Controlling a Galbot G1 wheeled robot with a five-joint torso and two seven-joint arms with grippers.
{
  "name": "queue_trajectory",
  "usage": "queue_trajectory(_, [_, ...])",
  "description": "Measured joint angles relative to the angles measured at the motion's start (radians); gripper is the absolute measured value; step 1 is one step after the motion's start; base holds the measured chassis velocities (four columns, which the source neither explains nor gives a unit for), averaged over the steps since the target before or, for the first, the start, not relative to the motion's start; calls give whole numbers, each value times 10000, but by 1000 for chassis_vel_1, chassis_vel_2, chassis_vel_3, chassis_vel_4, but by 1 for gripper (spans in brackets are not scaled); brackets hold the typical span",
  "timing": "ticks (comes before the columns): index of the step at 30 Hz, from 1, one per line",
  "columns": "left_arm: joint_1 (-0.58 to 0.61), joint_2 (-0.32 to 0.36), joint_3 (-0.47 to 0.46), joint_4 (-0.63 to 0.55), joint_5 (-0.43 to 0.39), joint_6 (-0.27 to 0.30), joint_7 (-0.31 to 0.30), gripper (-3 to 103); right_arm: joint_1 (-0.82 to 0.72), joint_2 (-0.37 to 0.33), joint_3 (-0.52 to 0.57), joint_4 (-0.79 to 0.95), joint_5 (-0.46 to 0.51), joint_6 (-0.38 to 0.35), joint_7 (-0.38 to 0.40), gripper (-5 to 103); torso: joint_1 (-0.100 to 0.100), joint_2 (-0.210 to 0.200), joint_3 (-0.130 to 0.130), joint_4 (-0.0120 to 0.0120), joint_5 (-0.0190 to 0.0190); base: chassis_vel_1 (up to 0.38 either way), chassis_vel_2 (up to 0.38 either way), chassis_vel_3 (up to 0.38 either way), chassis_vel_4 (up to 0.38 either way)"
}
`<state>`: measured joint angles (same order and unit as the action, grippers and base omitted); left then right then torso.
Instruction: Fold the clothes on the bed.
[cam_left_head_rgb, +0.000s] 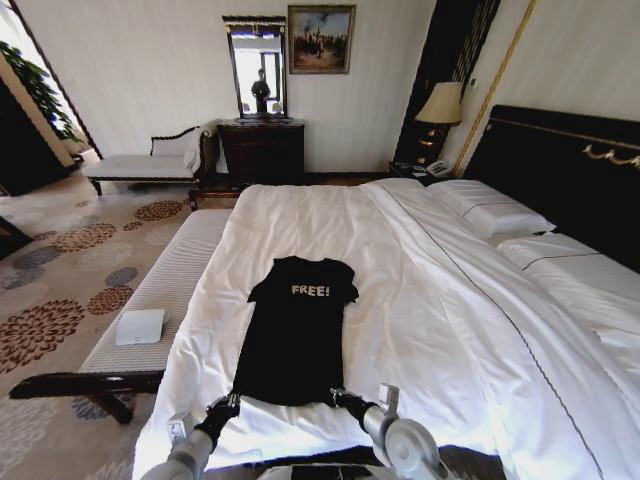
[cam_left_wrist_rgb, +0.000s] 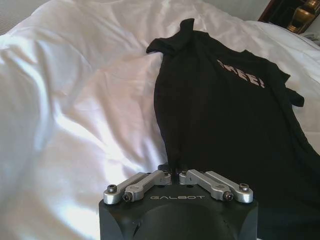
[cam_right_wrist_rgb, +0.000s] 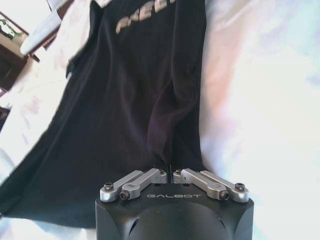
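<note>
Shirt: the black T-shirt (cam_left_head_rgb: 298, 335) lies flat, print up, on the white bed (cam_left_head_rgb: 420, 300), collar toward the far side, hem nearest the robot.
Left gripper (cam_left_head_rgb: 226, 405): at the hem's left corner, fingers clenched on a pinch of cloth (the left wrist view shows fabric drawn up into the closed tips (cam_left_wrist_rgb: 172, 176)).
Right gripper (cam_left_head_rgb: 340, 398): at the hem's right corner, likewise clamped on the hem.
Step in hand: both bottom corners look gripped, so this is probably the hem being pulled taut and spread sideways, not yet a fold.
Next move calls for: drawing both corners apart, left and right, keeping the hem taut so the cloth does not bunch, then letting go.
Around: a pale bench (cam_left_head_rgb: 165, 290) along the bed's left side, pillows (cam_left_head_rgb: 490, 212) on the right.
In the way: nothing lies between hem and collar; the soft duvet may wrinkle.
</note>
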<state>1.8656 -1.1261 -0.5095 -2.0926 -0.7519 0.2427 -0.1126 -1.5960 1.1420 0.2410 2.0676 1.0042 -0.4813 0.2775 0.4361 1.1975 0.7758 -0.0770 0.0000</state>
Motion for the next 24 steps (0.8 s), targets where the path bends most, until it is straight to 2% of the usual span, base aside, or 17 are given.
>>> queue_trajectory(4, [157,-22,-262,-32,-157,-57,109,2,-635,-121,506,715,134,127,49,1,0,0,0,-1,-2,0,0,0,0])
queue_trajectory(10, [435,-39,-738,-125,-420,-145,256,2,-1027,-87,1255,754,83,315,78,1,-1,0,-1,-1,-1,0,0,0,0])
queue_trajectory(17, [993,-64,-1173,-429,-605,-316,409,2,-1405,-21,1703,412,-711,476,230,1,0,0,0,-1,0,0,0,0,0])
queue_trajectory(24, [1882,-275,-1242,-966,-634,-501,343,2,-2181,200,1533,758,-1505,27,688,1,0,0,-1,0,0,0,0,0,0])
